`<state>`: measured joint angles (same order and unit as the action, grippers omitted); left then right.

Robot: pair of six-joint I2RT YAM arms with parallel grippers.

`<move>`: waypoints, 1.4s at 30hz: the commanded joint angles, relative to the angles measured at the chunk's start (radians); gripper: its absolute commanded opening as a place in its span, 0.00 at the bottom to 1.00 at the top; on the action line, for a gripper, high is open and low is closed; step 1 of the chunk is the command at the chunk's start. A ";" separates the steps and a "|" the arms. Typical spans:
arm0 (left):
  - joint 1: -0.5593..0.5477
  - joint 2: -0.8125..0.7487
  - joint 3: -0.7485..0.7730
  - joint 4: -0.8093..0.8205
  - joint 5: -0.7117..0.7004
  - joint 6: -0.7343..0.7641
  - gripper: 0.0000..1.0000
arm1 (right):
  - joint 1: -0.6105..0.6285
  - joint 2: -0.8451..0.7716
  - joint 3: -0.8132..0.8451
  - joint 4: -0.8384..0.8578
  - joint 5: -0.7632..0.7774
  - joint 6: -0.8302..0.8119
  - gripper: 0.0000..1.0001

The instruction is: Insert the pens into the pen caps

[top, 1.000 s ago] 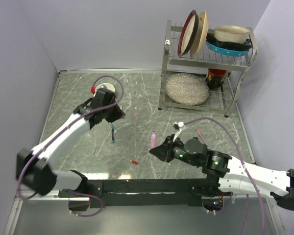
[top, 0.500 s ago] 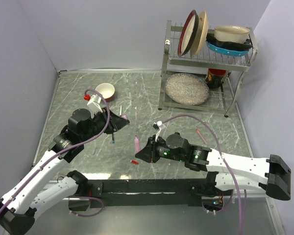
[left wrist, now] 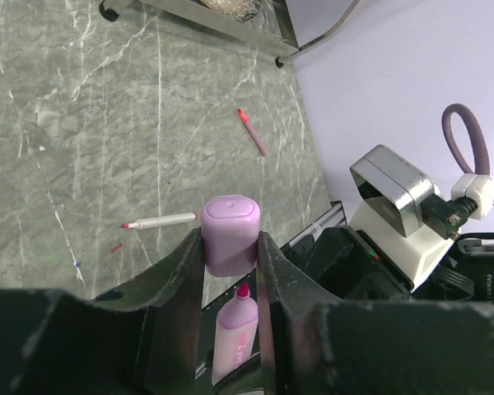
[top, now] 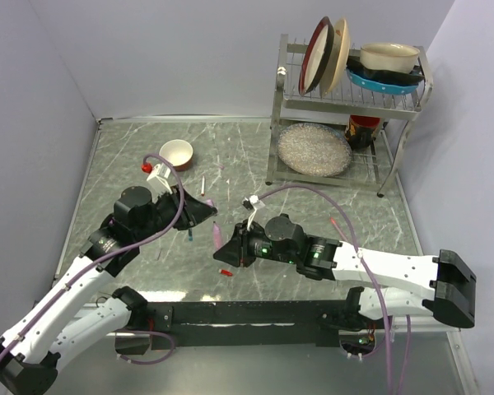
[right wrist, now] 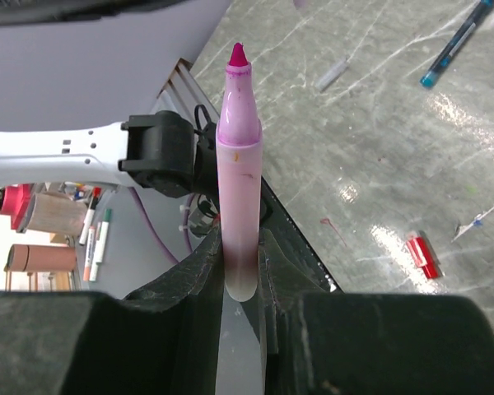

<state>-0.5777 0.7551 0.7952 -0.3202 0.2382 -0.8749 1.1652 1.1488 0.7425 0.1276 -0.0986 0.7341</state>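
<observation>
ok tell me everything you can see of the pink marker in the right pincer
The thick pale-pink plastic marker is uncapped: smooth barrel with faint brownish smudges, tapered collar, magenta tip. The right pincer clamps its lower barrel, tip pointing away from the wrist. From the left wrist camera it shows just below the lilac plastic cap held there.

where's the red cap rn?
Top view: red cap lies on the table between the right claw and the black base rail.
</observation>
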 commanded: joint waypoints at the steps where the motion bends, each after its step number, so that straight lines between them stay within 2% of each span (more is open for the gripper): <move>1: -0.007 -0.025 0.003 0.000 0.004 0.030 0.01 | 0.001 0.022 0.060 0.012 0.008 -0.013 0.00; 15: -0.007 -0.057 0.007 -0.066 0.000 0.045 0.01 | 0.002 0.042 0.115 -0.029 0.034 -0.029 0.00; 21: -0.008 -0.042 -0.002 -0.057 0.052 0.043 0.01 | -0.001 0.060 0.136 -0.036 0.046 -0.025 0.00; 31: -0.010 -0.057 -0.004 -0.098 0.095 0.063 0.04 | -0.019 0.075 0.199 -0.102 0.158 -0.065 0.00; 34: -0.010 -0.053 0.009 -0.128 0.105 0.086 0.11 | -0.019 0.048 0.189 -0.086 0.171 -0.099 0.00; 37: -0.010 -0.051 0.019 -0.135 0.127 0.106 0.29 | -0.021 0.014 0.156 -0.033 0.140 -0.153 0.00; 38: -0.010 -0.053 0.022 -0.134 0.130 0.108 0.43 | -0.021 0.005 0.149 -0.023 0.134 -0.176 0.00; 41: -0.010 -0.068 0.022 -0.096 0.170 0.111 0.57 | -0.021 -0.029 0.121 0.001 0.117 -0.206 0.00; 42: -0.010 -0.077 0.018 -0.077 0.182 0.114 0.59 | -0.021 -0.040 0.101 0.021 0.109 -0.209 0.00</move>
<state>-0.5838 0.7078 0.7925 -0.4206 0.3313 -0.7956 1.1534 1.1893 0.8726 0.0196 -0.0101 0.5945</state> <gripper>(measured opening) 0.549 0.239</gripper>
